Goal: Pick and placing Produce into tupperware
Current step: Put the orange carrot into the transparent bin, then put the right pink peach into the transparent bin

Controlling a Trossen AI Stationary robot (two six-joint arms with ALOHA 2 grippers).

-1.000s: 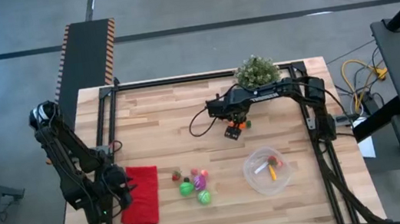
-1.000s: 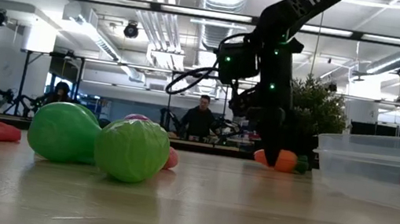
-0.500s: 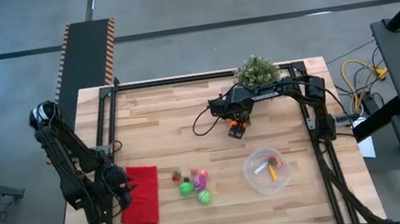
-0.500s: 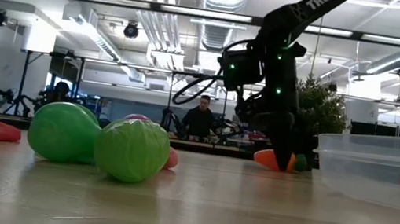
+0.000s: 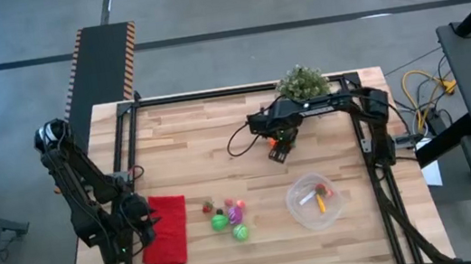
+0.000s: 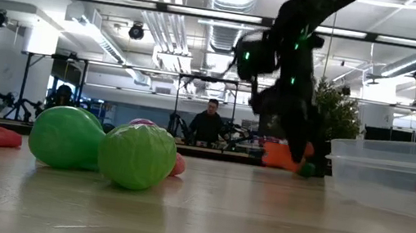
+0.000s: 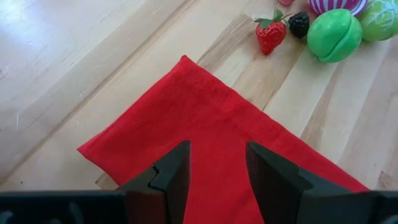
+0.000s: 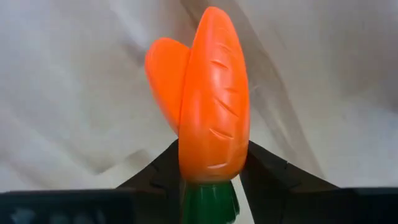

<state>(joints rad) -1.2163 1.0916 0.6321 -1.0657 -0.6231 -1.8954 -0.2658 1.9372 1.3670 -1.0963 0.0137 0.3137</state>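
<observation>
- 2 arms share the table [image 5: 183, 148]; the right gripper [image 5: 278, 149] hangs toward the far edge, near the potted plant [image 5: 302, 82], its fingers clamped on the orange carrot [image 8: 213, 93], which is raised off the wood in the low view [image 6: 283, 155]
- The left gripper [image 7: 214, 171] waits at the near left corner over the red cloth [image 7: 205, 137], fingers apart
- The tupperware [image 5: 316, 200] sits toward the near right corner with a few pieces inside; 2 green pieces [image 5: 230, 226] lie beside other toys near the near edge's middle
</observation>
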